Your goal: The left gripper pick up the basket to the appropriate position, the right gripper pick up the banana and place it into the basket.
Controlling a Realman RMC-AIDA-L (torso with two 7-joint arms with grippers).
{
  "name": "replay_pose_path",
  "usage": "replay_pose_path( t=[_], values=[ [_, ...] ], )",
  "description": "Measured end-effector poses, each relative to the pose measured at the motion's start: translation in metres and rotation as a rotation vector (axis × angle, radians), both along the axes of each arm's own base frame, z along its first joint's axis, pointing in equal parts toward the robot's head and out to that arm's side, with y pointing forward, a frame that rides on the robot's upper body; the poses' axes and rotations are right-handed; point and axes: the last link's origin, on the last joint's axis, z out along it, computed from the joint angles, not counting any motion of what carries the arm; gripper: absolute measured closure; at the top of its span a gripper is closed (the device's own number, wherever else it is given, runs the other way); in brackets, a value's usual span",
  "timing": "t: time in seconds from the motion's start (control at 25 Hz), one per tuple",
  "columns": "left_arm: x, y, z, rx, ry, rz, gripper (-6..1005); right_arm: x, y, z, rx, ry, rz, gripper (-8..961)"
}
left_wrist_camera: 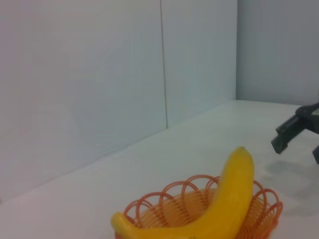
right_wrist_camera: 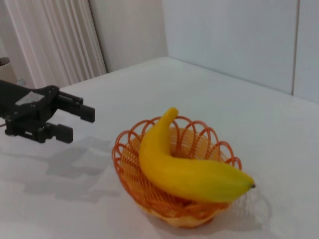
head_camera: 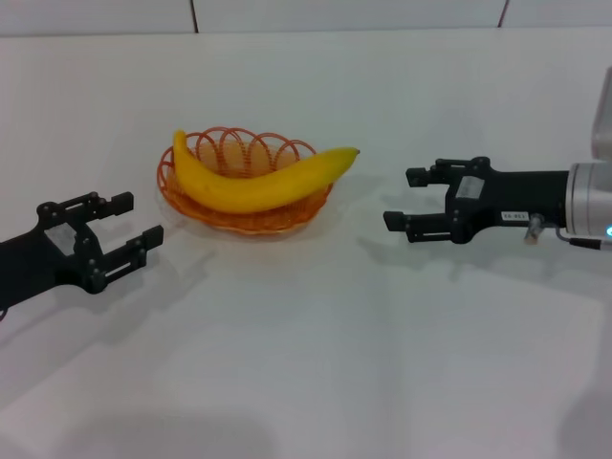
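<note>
The orange wire basket point(head_camera: 191, 203) stands on the white table, left of centre. The yellow banana point(head_camera: 251, 182) lies across the basket, its ends reaching past the rim. Both show in the left wrist view, basket point(left_wrist_camera: 164, 204) and banana point(left_wrist_camera: 219, 209), and in the right wrist view, basket point(right_wrist_camera: 130, 174) and banana point(right_wrist_camera: 184, 174). My left gripper point(head_camera: 134, 226) is open and empty, a short way left of the basket. My right gripper point(head_camera: 404, 199) is open and empty, to the right of the banana's tip.
The white table point(head_camera: 316, 363) reaches to a white panelled wall point(head_camera: 287, 14) at the back. A pale curtain point(right_wrist_camera: 55, 40) hangs beyond the table in the right wrist view.
</note>
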Motion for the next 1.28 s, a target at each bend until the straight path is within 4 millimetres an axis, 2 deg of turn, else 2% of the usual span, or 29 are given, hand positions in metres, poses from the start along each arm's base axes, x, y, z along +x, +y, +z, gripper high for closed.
replay_pose_path(
  t=[0.36, 0.84, 1.28],
  values=[
    [0.000, 0.000, 0.000, 0.005, 0.001, -0.006, 410, 0.004, -0.004, 0.000, 0.004, -0.009, 0.007, 148],
    [0.000, 0.000, 0.000, 0.008, -0.001, -0.005, 410, 0.012, -0.021, -0.003, 0.048, 0.055, 0.056, 149],
    [0.000, 0.000, 0.000, 0.009, -0.001, -0.005, 410, 0.013, -0.023, -0.005, 0.061, 0.058, 0.070, 149]
  ],
)
